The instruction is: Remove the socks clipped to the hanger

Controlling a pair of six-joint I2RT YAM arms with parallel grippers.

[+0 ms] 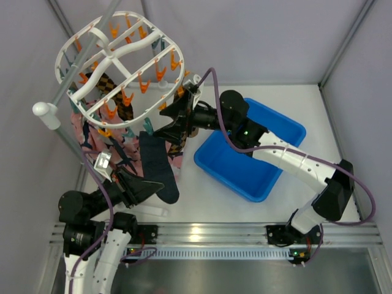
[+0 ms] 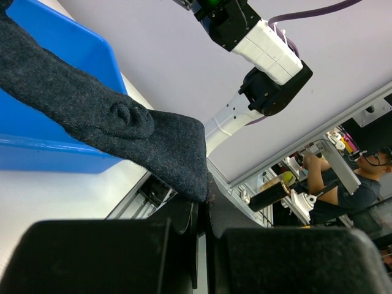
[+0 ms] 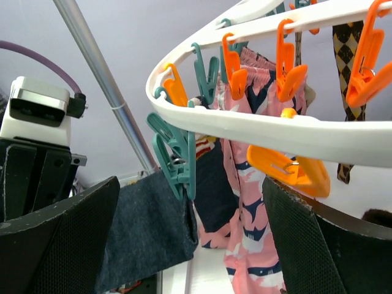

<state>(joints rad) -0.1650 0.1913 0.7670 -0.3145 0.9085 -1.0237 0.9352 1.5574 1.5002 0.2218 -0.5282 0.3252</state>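
— While the left gripper pinches it, what is that navy sock like?

— Soft, felted knit, slightly pilled, a long flat tongue. Its lower hem is nipped tight between the black fingers. From them it rises slantwise towards the hanger.

— And the hanger itself?

— Hard white plastic: an oval rim with crossbars, hung with orange and teal pegs.

— Any room to move?

— It is tight at the right gripper. Its textured fingers stand spread wide, gripping nothing, with the rim just above them and a teal clip between them. That clip bites the navy sock's top edge. A pink sock hangs just beyond the fingers, with a checkered sock farther behind. A grey pole slants past its left finger, and a blue bin lies beneath its forearm.
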